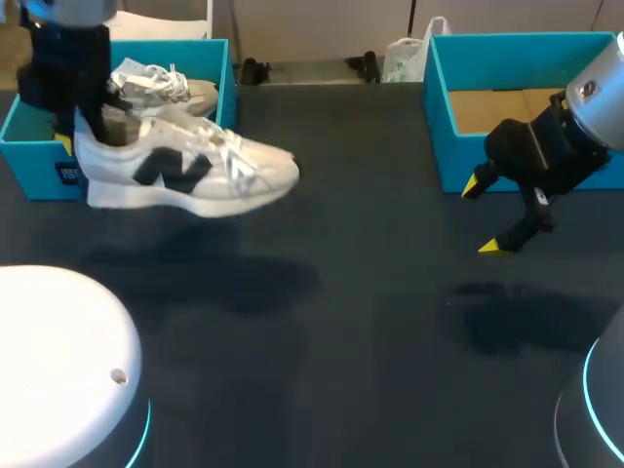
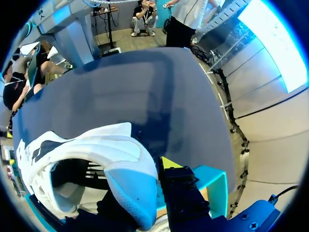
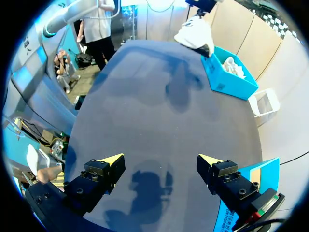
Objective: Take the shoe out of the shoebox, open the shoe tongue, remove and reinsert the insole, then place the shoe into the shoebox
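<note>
Left hand [image 2: 144,187] pinches the white shoe [image 1: 195,171] by its heel collar alone (toe hanging free), holding it in the air just beside the shoebox [image 1: 29,161]. So thin a grip may let it swing or drop to the desk [image 1: 370,322]; the right hand [image 1: 484,217] hangs open, well apart, no help.

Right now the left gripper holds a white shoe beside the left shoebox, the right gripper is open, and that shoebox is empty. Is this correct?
Not quite. The head view shows a second shoe in the left shoebox, so it is not empty. The left gripper does hold the white shoe beside it, and the right gripper is open.
</note>
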Action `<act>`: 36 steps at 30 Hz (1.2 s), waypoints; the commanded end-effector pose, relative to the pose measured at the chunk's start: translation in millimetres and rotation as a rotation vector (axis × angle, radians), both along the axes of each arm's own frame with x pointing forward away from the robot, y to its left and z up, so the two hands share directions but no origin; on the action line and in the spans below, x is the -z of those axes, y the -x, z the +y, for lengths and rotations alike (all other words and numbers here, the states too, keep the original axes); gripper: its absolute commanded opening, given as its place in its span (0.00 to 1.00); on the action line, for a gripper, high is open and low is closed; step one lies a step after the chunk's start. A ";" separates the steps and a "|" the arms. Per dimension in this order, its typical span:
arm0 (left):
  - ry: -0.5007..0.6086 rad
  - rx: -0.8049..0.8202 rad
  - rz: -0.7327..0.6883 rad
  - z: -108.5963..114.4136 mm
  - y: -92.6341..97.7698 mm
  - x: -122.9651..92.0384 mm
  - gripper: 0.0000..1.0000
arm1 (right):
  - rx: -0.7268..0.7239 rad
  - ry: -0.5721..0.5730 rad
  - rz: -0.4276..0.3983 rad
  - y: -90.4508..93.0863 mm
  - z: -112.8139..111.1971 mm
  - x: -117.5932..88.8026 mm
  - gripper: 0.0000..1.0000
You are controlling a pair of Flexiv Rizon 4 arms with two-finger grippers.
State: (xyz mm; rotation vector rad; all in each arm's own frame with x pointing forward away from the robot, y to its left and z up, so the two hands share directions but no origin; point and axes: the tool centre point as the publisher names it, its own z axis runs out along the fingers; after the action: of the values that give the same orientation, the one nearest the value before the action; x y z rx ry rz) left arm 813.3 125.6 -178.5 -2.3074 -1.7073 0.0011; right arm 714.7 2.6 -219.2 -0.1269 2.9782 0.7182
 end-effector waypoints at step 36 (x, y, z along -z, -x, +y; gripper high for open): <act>0.011 0.014 -0.163 -120.6 106.2 39.7 0.00 | 0.002 0.002 -0.001 0.5 0.6 0.8 1.00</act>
State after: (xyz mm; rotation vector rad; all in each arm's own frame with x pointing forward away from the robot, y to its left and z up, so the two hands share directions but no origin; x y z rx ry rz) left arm 705.7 7.8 -219.6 -2.3896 -1.7730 -0.1824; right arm 714.7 2.6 -219.2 -0.1268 2.9782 0.7183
